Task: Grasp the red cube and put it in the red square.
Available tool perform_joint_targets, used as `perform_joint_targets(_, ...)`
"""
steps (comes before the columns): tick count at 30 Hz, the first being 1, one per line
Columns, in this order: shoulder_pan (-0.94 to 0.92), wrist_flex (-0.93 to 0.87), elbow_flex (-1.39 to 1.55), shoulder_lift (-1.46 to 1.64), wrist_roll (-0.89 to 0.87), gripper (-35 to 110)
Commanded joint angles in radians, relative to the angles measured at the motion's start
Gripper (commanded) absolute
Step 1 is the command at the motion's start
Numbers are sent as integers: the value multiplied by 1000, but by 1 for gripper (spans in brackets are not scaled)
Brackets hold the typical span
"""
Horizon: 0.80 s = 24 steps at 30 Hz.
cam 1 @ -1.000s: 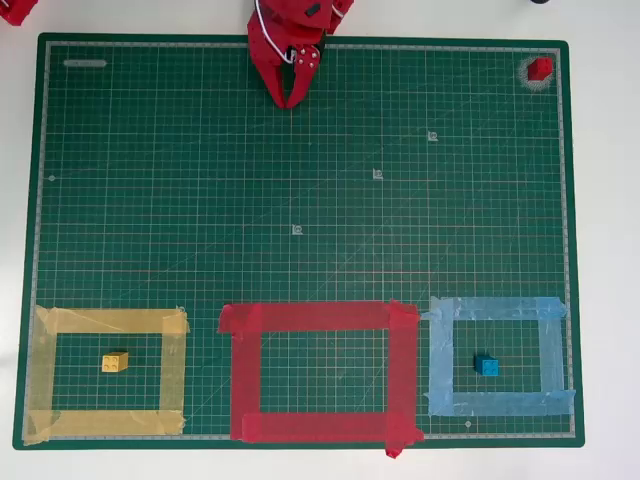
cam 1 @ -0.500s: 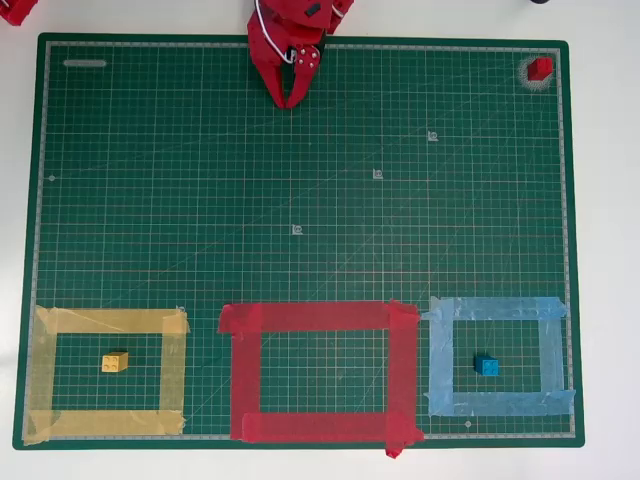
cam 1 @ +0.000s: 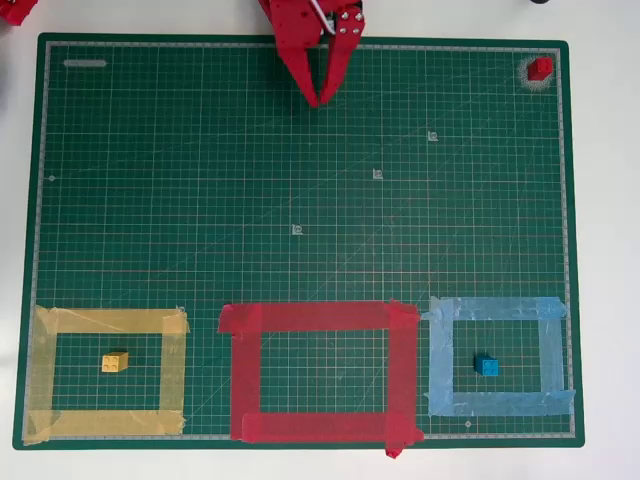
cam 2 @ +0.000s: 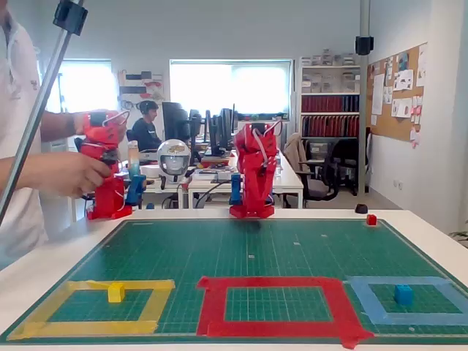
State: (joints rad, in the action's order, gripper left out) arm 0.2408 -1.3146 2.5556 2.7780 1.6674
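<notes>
Gripper [cam 1: 320, 100], fingertips pressed together, has swung right along far mat edge. Red cube [cam 1: 540, 68] sits untouched, far-right corner; red square [cam 1: 320, 372] w/o cube.

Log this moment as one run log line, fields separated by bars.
phase: approach | gripper: empty, top edge of mat | red cube: top-right mat corner, untouched | red square: empty

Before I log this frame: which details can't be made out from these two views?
- Hand, overhead view: its fingertips meet at a point, but the top edge cuts off the arm behind it.
- Hand, fixed view: folded into the arm's red body, so open or shut is unreadable there.
- Red cube: too small in both views to show studs.
- Red square: its tape corner overhangs the green mat; what lies under is hidden.
</notes>
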Motion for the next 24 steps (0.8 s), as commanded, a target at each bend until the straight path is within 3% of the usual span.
perform_joint_targets(1,190,89,-225,-308,124,-1)
perform_joint_targets(10,569,753,-212,-680,212,-1)
perform_joint_targets(13,644,779,-195,-670,265,-1)
perform_joint_targets(19,680,779,-61,-518,535,-1)
perform_joint_targets(24,755,779,66,-327,528,-1)
